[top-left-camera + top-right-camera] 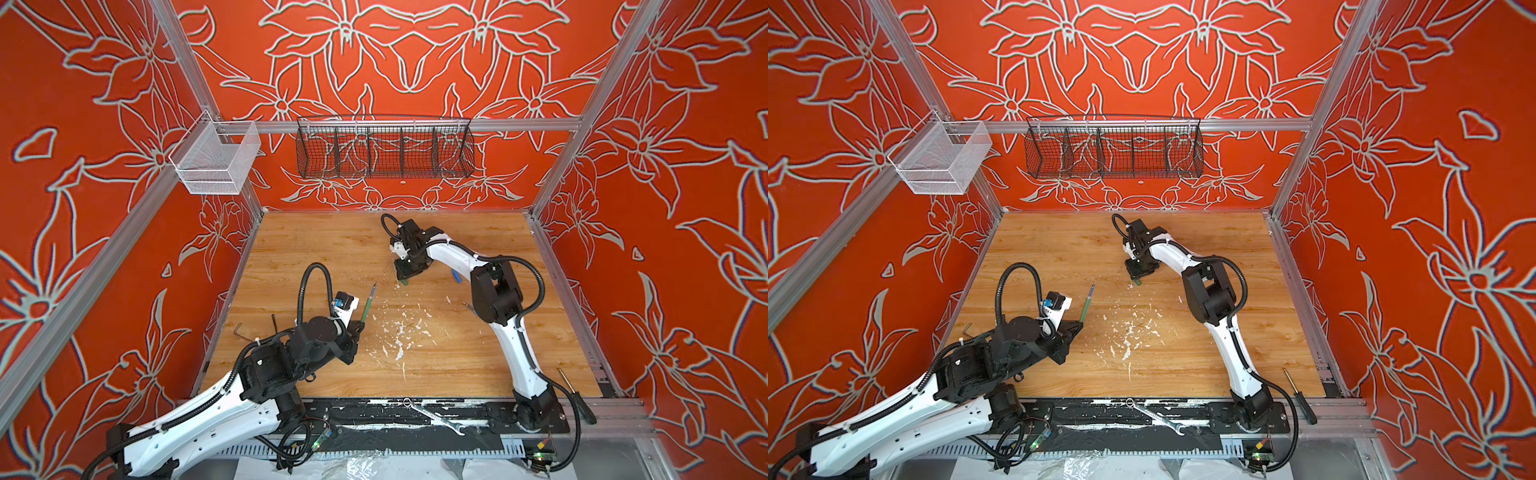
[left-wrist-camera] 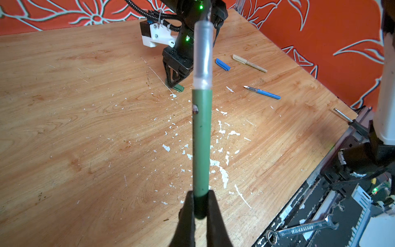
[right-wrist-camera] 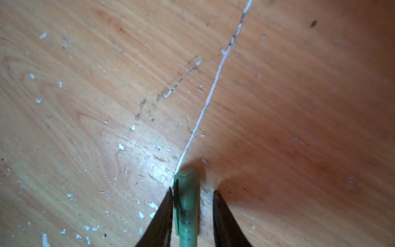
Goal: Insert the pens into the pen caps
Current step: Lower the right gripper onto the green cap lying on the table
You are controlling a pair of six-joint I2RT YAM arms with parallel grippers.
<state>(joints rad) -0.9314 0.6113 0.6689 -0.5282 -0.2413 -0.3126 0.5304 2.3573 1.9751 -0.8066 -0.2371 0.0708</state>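
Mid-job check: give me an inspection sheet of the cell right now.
Surface: wooden table, flecked with white chips.
Job's things: green pen held; green cap on table; blue pen, blue cap, beige pen loose.
Clutter: wrench, screwdriver, hex key at the edges.
Grippers: left gripper shut on green pen; right gripper open astride green cap.
Cables: black conduit looped over each wrist.
Surroundings: black wire basket, white mesh basket on rails.

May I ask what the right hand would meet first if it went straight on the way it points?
Probably the wooden table: the right hand points down at it, tips seemingly just above. The green pen cap lies between its fingers, straddled rather than struck.
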